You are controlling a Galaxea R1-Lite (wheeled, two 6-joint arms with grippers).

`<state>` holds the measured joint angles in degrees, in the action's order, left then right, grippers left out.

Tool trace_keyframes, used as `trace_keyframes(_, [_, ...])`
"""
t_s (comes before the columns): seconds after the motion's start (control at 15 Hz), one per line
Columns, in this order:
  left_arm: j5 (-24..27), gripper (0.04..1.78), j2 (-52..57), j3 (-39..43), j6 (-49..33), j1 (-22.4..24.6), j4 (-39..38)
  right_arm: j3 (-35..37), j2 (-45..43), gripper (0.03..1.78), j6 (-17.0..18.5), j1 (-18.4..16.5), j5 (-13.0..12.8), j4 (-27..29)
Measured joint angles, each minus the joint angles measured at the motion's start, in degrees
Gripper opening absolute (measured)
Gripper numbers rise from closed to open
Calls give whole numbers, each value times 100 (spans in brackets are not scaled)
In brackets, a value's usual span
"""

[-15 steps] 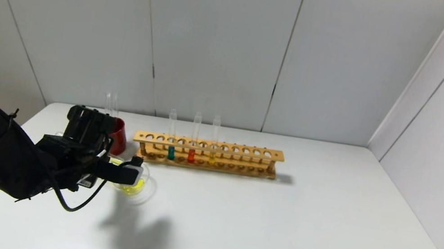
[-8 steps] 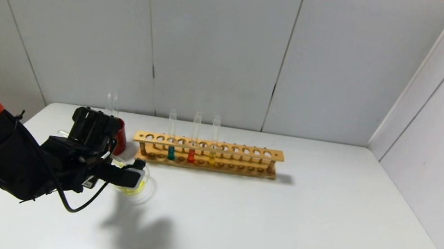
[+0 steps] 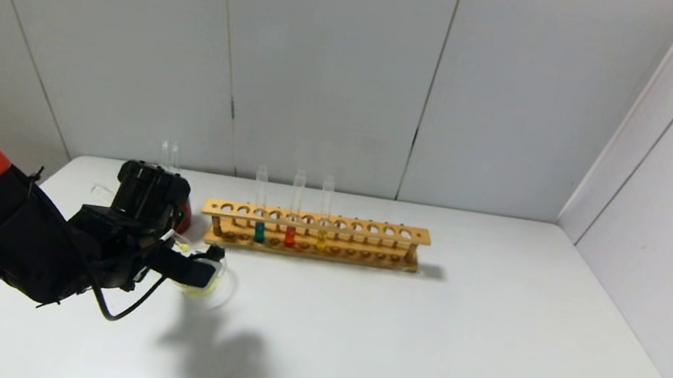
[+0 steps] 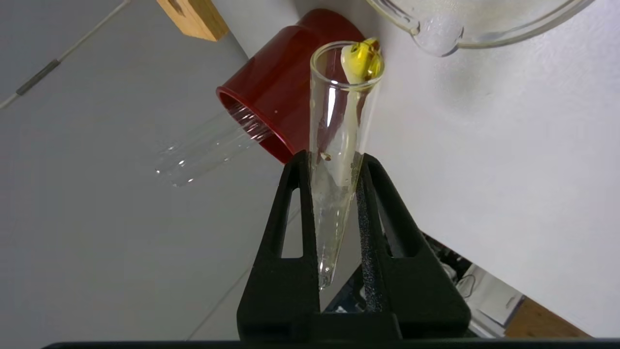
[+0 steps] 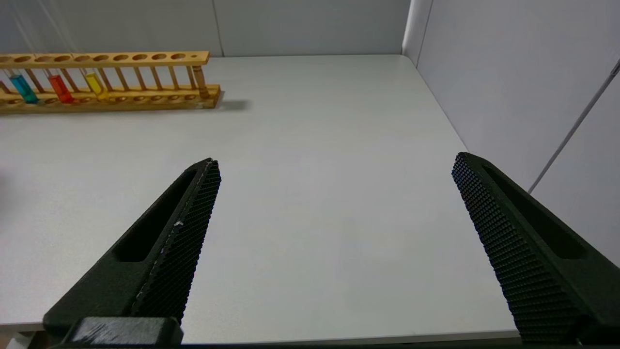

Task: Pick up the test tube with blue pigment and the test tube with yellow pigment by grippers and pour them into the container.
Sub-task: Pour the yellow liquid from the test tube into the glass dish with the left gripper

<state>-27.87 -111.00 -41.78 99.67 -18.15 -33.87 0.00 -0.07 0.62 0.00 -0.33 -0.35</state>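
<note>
left wrist view: left gripper stayed pinched on the test tube with yellow pigment, nearly drained, its mouth drawn back from the container toward the red cup. yellow pour judged done; the test tube with blue pigment racked.

L hand over container, beside rack.

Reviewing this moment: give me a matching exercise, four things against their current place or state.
1. test tube with yellow pigment
2. test tube with blue pigment
3. container
4. right gripper

a. standing in the wooden rack
b. fingers wide apart, holding nothing
c. clamped in the left gripper, tipped over
d. on the table, yellow liquid inside

Pairs: 1-c, 2-a, 3-d, 4-b
</note>
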Motion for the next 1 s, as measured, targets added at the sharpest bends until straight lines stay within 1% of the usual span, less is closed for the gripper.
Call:
trace_keyframes(0.13, [0, 30, 33, 0, 197, -4, 2, 0, 0, 175, 0, 0, 0, -5])
trace_keyframes(0.27, [-38, 30, 30, -15, 221, -52, 2, 0, 0, 175, 0, 0, 0, -5])
trace_keyframes(0.47, [-250, 30, 11, -28, 284, -137, -1, 0, 0, 175, 0, 0, -2, 0])
trace_keyframes(1.0, [-283, 30, -22, 5, 240, -185, -4, 0, 0, 175, 0, 0, -2, -5])
